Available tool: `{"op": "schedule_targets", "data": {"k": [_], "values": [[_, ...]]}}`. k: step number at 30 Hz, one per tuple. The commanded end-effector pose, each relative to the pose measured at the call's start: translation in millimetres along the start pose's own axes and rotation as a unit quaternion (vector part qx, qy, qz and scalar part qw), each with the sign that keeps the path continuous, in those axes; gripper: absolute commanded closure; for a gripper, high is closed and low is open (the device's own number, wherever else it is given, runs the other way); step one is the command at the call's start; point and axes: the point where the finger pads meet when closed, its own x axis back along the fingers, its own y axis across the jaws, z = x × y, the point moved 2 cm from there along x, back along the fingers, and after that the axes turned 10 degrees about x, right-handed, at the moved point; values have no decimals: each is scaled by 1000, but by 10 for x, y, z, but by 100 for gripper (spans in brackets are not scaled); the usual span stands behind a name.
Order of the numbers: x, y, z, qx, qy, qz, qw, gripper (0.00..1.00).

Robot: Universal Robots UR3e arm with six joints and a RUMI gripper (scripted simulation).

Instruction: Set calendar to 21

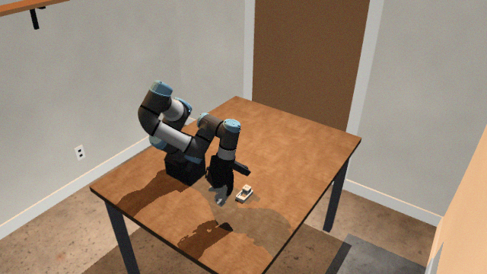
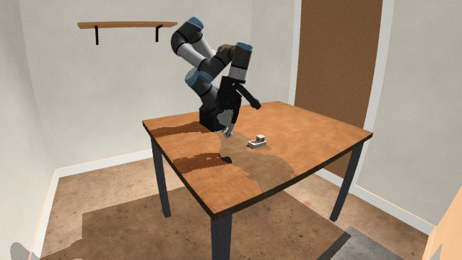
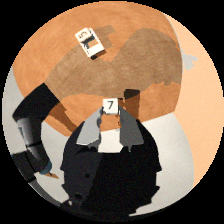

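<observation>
A brown worktop (image 1: 281,152) (image 2: 289,126) (image 3: 45,55) stands in a plain room with a brown door (image 1: 308,57) (image 2: 339,65) behind it. Top view: my gripper (image 1: 221,202) (image 2: 227,134) (image 3: 110,106) hangs over the worktop, between my arm's base and the near edge. The calendar tray (image 1: 243,196) (image 2: 257,144) (image 3: 96,50) lies just beside it, on the side toward the worktop's right-hand corner, its long axis running obliquely, roughly in line with the near left to far right direction. One cube (image 1: 246,189) (image 2: 260,138) (image 3: 84,36) sits at the tray's far end; the other place looks unfilled. Exterior view: the same relation holds. The tray lies to the right of my fingertips and lower, nearer the worktop's long front right edge than my base is; the seated cube takes its right end, so the vacant place is the end nearer me. Wrist view: my fingers are clamped on a loose cube (image 3: 110,105), a 7 facing the camera. The tray appears beyond it, up and to the left, its long axis slanting across my line of reach; the seated cube shows what I read as a 5. Finding: I judge that the carry must go sideways to the tray and the wrist turn to match its slant. Neither visible digit serves 21, so both cubes likely need other faces shown.
</observation>
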Motion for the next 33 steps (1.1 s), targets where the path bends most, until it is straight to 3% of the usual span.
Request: {"op": "schedule_targets", "data": {"k": [1, 11, 24, 33], "values": [[-5, -10, -15, 0, 29, -3, 1000, 90], [11, 10, -55, 1, 89, -23, 996, 90], [16, 17, -63, 2, 99, -28, 995, 90], [-6, -3, -70, 3, 124, -25, 992, 90]]}}
